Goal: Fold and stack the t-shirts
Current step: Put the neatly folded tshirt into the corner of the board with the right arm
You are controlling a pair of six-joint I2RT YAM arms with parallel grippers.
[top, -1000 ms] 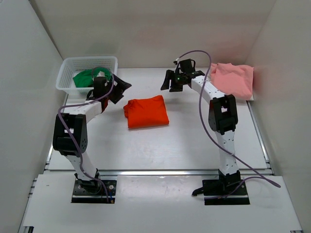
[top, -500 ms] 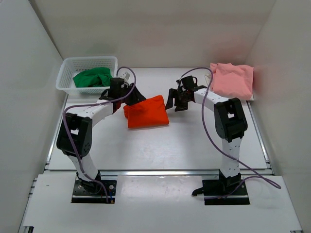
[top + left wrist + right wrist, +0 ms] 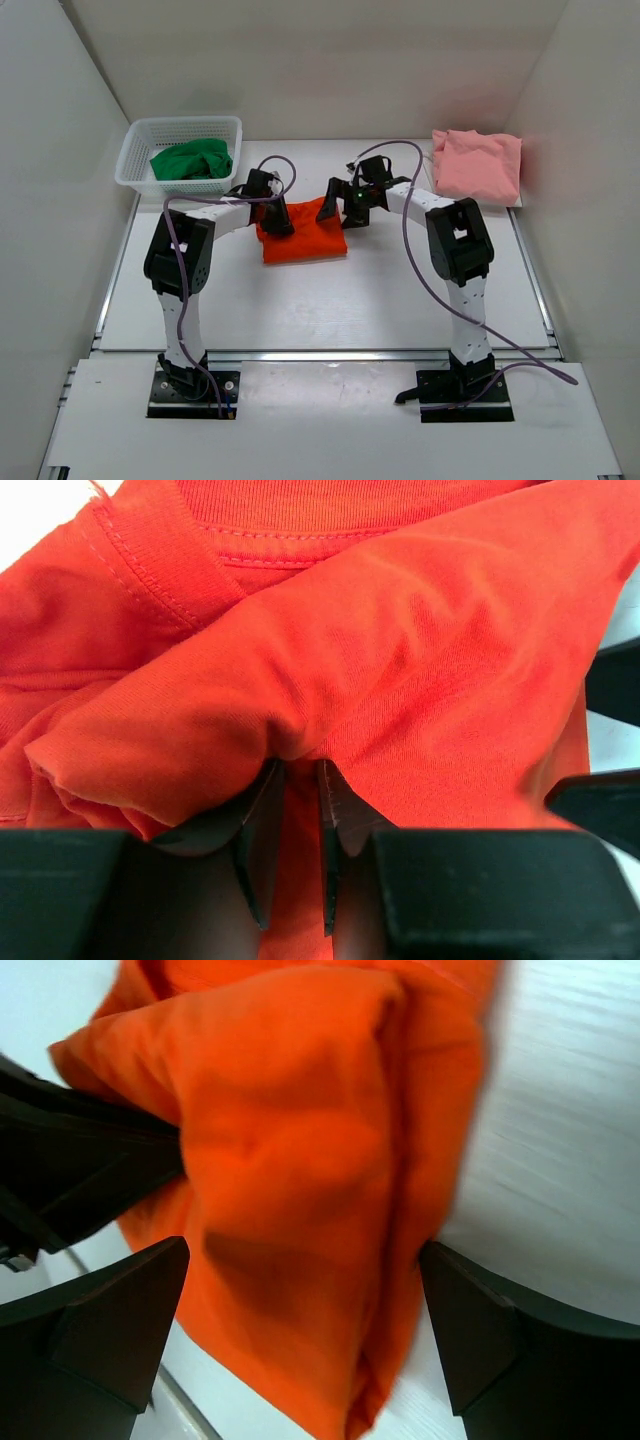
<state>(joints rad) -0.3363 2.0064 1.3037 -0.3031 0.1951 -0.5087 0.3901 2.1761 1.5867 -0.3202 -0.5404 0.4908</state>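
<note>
A white table (image 3: 300, 300) fills the floor of a three-sided enclosure, its surface matte and faintly ribbed. Plain off-white panels close it in: a back wall (image 3: 320, 60) rising straight behind the far edge, a left wall (image 3: 50, 200) and a right wall (image 3: 590, 200) angling outward toward the viewer. A metal rail (image 3: 320, 354) runs along the table's near edge, with another rail (image 3: 530, 270) down its right side. In front sits a lower white board (image 3: 320, 420). The light is soft and even, throwing only weak shadows; a faint pink tinge shows low on the right wall.
</note>
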